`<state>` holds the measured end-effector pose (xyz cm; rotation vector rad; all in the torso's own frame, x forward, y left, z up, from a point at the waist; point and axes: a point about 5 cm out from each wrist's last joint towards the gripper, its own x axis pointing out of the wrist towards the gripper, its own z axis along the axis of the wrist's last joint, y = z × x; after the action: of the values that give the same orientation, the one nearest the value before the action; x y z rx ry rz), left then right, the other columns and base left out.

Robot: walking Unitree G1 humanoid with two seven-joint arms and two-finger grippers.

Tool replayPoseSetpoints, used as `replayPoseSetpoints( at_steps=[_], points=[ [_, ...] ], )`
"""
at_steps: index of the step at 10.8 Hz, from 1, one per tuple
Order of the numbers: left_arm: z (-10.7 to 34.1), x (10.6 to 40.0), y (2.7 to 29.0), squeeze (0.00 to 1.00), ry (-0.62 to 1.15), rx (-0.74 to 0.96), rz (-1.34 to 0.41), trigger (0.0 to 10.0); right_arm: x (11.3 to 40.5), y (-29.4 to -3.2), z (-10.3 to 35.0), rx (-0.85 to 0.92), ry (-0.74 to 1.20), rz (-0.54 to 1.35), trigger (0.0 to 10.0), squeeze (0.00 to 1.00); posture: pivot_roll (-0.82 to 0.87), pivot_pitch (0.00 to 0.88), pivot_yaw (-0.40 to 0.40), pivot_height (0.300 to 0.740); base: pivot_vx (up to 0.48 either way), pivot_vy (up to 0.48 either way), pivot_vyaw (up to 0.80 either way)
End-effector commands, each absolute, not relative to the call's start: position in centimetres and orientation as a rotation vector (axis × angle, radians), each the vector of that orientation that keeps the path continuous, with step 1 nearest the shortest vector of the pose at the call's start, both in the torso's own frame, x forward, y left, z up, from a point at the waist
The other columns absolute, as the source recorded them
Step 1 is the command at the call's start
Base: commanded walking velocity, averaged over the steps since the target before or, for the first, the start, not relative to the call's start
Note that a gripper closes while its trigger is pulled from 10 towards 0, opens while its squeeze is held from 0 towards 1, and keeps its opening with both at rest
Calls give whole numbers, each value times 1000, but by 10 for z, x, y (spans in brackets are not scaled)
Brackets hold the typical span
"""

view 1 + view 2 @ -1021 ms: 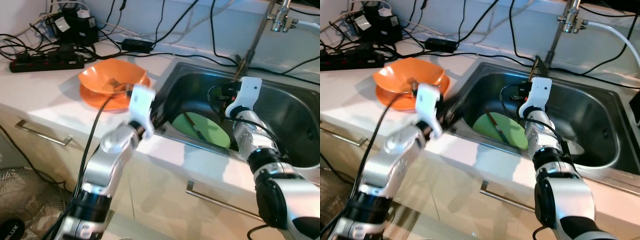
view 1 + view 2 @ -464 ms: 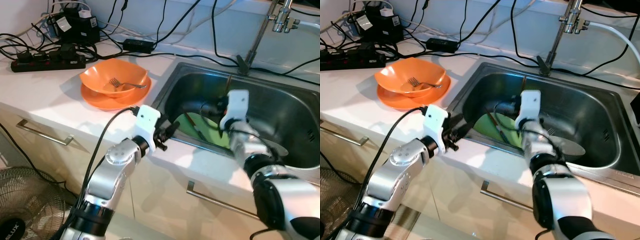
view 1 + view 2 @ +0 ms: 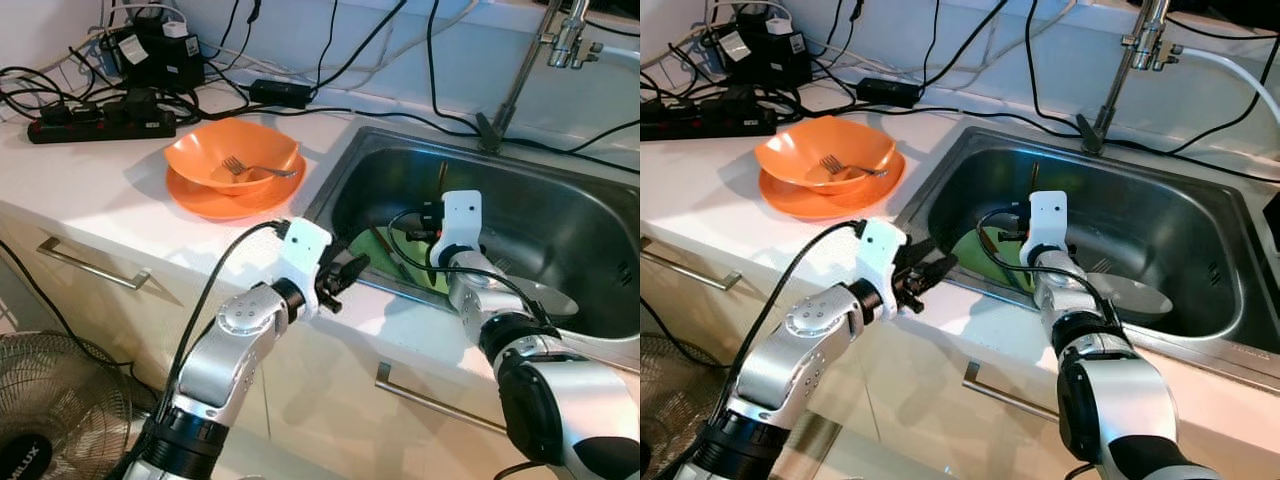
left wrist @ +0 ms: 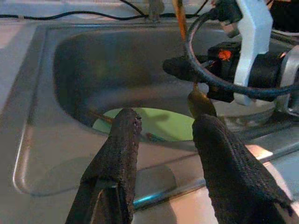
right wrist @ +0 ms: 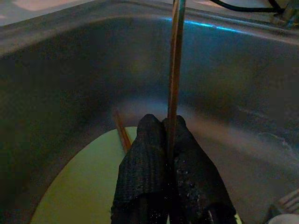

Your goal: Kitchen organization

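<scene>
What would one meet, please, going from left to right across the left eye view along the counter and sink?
Power strip → orange bowl with a fork → left hand → green plate → right hand gripping a spoon → faucet.

White countertop [image 3: 90,185], pale cabinet drawers [image 3: 80,300], floor fan [image 3: 50,420]

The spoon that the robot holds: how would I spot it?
Look into the steel sink, above the green plate. The right gripper pinches a spoon upright; a knife lies flat on the plate.
</scene>
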<state>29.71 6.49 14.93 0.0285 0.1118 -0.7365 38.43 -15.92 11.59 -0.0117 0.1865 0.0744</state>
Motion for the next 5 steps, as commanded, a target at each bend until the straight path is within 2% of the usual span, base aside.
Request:
replayPoseSetpoints(
  at_steps=[1,2,3,4,5],
  points=[
    [151,294,62,0,114,42,-757,10000,376,-158,98,-16,249,87,10000,843,311,0,-44,740,0,0,0],
    [151,294,62,0,114,43,-759,10000,376,-157,98,-12,248,91,10000,1000,311,0,-42,740,0,0,0],
    [152,293,61,0,113,44,-770,10000,377,-154,99,-17,244,101,10000,1000,310,0,-42,740,0,0,0],
    [152,293,60,0,112,45,-775,10000,377,-154,100,-21,242,105,10000,408,309,0,-42,740,0,0,0],
    [152,293,60,0,111,44,-777,10000,378,-152,102,-23,235,112,10000,0,308,0,-41,740,0,0,0]
  ],
)
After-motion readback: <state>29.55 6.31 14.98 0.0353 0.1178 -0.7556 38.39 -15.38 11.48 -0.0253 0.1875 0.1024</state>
